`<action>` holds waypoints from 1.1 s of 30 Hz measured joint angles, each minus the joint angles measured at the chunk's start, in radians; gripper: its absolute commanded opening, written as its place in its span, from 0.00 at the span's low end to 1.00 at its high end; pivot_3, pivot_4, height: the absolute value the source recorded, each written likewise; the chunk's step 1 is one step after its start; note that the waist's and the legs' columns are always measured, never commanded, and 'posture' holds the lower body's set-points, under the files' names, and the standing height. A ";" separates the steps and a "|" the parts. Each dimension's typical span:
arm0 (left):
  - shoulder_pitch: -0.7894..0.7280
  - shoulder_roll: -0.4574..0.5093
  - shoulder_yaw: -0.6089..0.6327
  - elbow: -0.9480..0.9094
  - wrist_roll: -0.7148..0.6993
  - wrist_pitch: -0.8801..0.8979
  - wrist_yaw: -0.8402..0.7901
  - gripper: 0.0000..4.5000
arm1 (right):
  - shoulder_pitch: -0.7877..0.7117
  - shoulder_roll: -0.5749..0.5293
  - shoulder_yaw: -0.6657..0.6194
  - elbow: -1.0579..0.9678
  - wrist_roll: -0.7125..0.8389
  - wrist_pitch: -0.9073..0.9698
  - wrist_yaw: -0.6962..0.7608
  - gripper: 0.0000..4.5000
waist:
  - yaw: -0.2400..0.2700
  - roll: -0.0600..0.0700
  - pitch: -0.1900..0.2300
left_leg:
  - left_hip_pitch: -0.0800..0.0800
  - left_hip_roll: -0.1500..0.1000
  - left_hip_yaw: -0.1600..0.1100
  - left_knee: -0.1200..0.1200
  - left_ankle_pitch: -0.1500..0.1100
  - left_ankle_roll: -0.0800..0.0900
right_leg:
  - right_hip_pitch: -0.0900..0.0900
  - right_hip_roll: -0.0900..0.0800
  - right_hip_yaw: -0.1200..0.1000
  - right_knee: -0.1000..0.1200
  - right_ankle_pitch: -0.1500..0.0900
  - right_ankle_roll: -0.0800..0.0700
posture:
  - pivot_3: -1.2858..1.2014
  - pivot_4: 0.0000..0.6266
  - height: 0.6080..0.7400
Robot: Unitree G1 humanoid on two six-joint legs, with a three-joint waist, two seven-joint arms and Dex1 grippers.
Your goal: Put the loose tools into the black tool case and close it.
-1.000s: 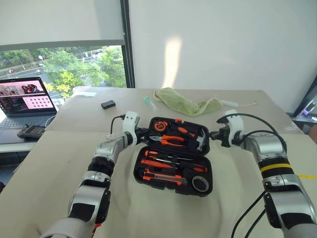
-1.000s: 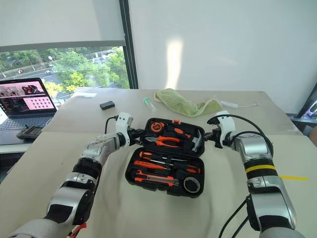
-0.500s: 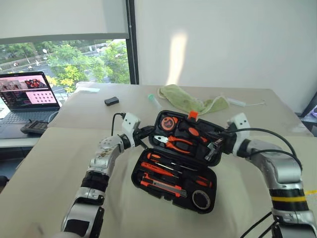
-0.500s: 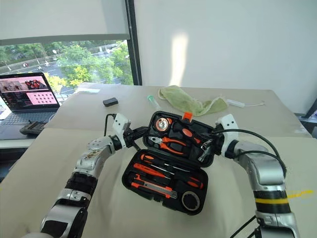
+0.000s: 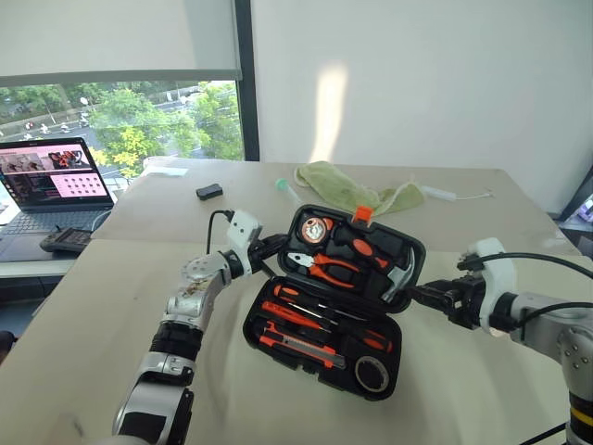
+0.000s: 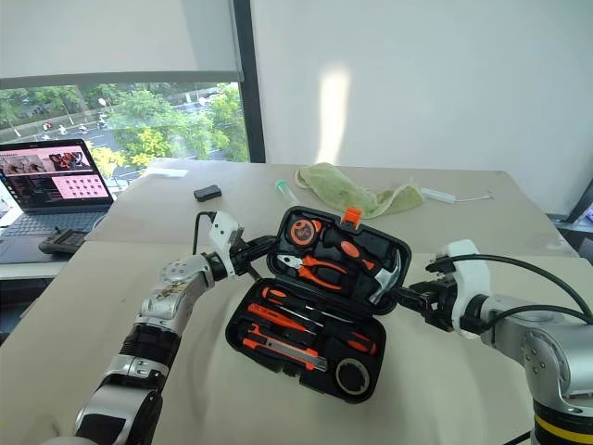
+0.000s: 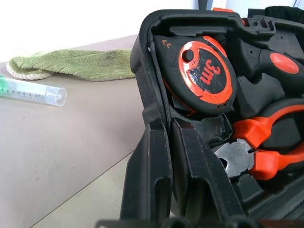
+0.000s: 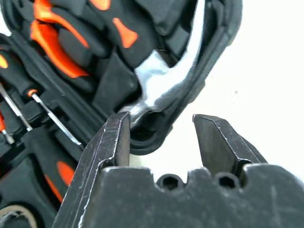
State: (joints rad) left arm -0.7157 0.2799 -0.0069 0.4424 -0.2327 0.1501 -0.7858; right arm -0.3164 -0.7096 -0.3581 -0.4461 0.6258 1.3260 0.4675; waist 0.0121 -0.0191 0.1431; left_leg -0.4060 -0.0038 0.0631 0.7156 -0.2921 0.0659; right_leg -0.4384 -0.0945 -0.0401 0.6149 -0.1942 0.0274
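Our left end effector [image 5: 274, 246] is clamped on the half-raised lid's left rim, while our right end effector [image 5: 417, 295] sits apart, just beside its right edge. In the black tool case [image 5: 320, 324] on the counter [image 5: 93, 315], screwdrivers [image 5: 320, 313], utility knife [image 5: 296, 345] and tape roll [image 5: 372, 374] are stowed; only closing remains.

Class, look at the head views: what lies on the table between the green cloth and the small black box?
A clear syringe with a green end lies between the green cloth and the small black box; otherwise bare table.
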 measured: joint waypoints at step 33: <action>0.068 0.084 0.026 -0.049 0.046 -0.279 0.001 0.00 | -0.058 0.046 0.228 0.220 -0.313 -0.736 0.055 0.01 | -0.002 0.000 0.000 | -0.003 0.000 0.003 -0.003 0.001 -0.001 | -0.003 0.000 0.000 -0.003 0.001 0.002 | 0.52 0.24 1.00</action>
State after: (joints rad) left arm -0.6481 0.3636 0.0193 0.3932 -0.1863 -0.1290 -0.7851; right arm -0.3746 -0.6634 -0.1303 -0.2256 0.3129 0.5901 0.5227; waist 0.0104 -0.0189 0.1430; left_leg -0.4086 -0.0043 0.0656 0.7129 -0.2910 0.0650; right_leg -0.4419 -0.0947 -0.0401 0.6122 -0.1927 0.0298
